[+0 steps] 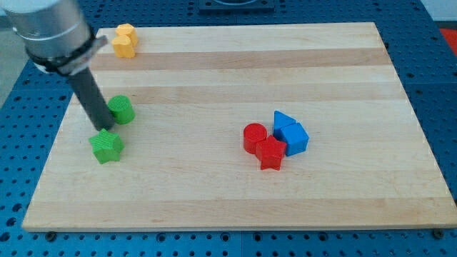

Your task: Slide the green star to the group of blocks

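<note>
Pincer is not the right word for this arm, because it ends in a straight dark rod that has nothing to open or close and holds nothing; my tip [102,129] rests at the upper edge of the green star [107,146], touching it or almost touching it, I cannot tell which. Nearest to the view's bottom lies the wooden board [214,207], made of pale glued strips with a fine grain and a smooth matte surface. On its left part sits the green star, a small chunky block with blunt points and a dull plastic look. Just above it, beside the rod on the view's right, stands a green cylinder [123,110], short and round. Well apart, toward the view's right of the middle, is the group of blocks: a red star [270,153] in front, a red cylinder [254,137] touching it on the left, a blue cube [293,138] touching it on the right, and a blue triangular block [282,120] just behind the cube. Far at the view's top left, near the board's corner, lies a yellow block [125,40] with a rounded, lobed shape. The rod goes up into a grey metallic cylinder [50,32] of the arm. Around the board is a blue table [435,78] with regular rows of small holes.
</note>
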Robot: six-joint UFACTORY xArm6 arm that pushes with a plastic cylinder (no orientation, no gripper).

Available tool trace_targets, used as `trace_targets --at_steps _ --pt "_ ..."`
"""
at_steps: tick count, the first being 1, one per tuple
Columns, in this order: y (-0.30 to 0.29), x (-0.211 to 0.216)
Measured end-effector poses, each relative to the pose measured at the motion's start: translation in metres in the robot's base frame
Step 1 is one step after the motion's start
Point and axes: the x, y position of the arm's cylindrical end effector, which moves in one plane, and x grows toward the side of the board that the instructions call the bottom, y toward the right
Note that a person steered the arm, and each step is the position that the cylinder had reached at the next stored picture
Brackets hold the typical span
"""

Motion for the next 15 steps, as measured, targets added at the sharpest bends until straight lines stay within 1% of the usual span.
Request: trace_targets --at_steps 1,2,3,6,7,8,9,10,11,12,13,14,15 --pt "-0.039 -0.003" --pt "-0.064 0.018" --pt "-0.059 0.037" --pt "0.089 0.04" --pt "0.121 0.047" --pt "0.086 0.023" --pt "0.023 -0.005" --pt "-0.034 -0.003" --pt "-0.045 0.033" --pt "-0.034 0.05" --pt "0.008 0.062" --pt "0.05 0.084" --pt "0.099 0.091"
